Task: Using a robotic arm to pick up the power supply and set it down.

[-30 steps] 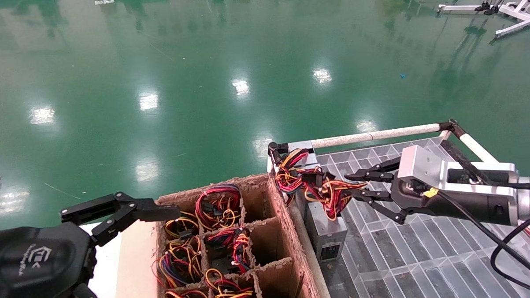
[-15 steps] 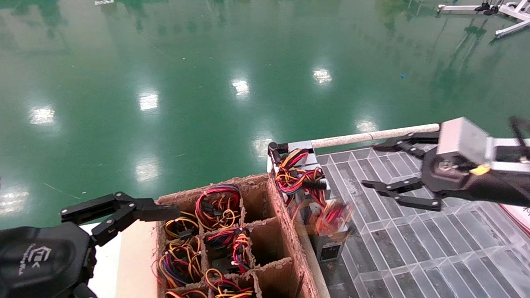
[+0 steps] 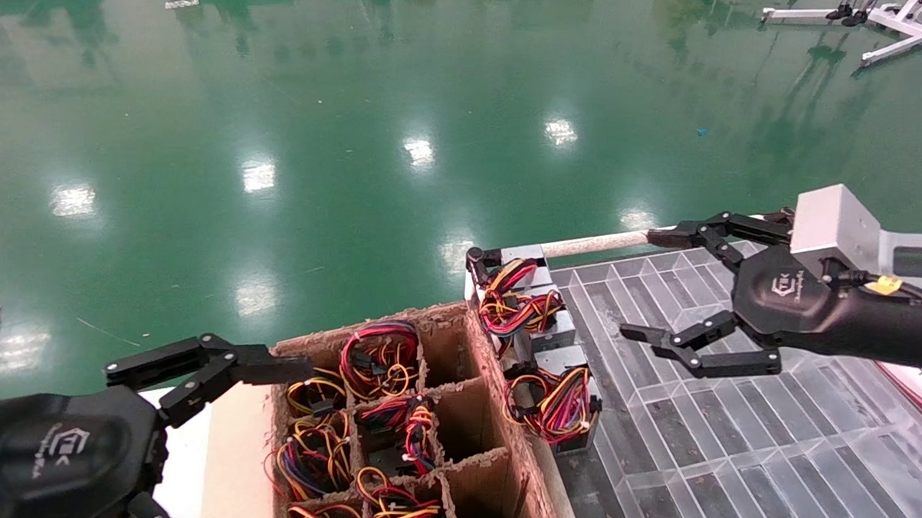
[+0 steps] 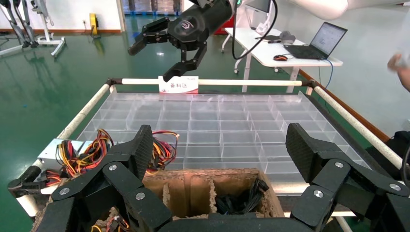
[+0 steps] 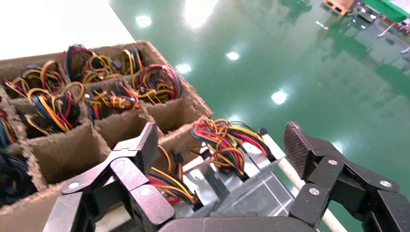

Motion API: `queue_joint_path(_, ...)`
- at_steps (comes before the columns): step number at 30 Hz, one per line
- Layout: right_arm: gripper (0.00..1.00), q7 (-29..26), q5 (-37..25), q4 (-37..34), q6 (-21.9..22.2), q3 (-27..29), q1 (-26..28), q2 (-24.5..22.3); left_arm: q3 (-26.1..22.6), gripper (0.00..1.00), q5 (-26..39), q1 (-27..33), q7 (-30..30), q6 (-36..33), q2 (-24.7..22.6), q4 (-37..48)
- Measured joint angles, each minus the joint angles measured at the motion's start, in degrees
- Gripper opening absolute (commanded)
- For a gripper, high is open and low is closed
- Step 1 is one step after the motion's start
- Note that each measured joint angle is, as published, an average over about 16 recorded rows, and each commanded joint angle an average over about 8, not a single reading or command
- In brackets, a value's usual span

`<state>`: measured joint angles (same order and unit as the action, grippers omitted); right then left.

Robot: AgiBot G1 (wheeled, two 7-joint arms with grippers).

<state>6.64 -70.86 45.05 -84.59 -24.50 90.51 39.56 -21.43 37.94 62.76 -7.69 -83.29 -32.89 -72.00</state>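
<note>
Clear grid tray (image 3: 738, 453) bare across its middle and right, two power supplies (image 3: 560, 393) with wire bunches crowding its left edge against the cardboard box (image 3: 503, 383), white rail (image 3: 607, 239) along its far side, right gripper (image 3: 678, 293) spread wide above the tray's bare part, box cells mostly filled with wires (image 3: 381, 356), left gripper (image 3: 196, 372) gaping at the box's left wall.

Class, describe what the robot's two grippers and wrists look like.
Both the left gripper and the right gripper are black, with linked two-piece fingers on rounded black housings bearing a white logo. The right wrist carries a silver-grey box and a yellow-tagged black cable.
</note>
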Motion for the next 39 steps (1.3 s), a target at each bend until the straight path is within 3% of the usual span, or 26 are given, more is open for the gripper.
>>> queue_joint_path(39,1.00,-13.0,21.7,21.3,-0.8,6.3,-21.7,-3.4,0.0,1.00,0.0,0.0,0.0,0.0,0.0,0.0)
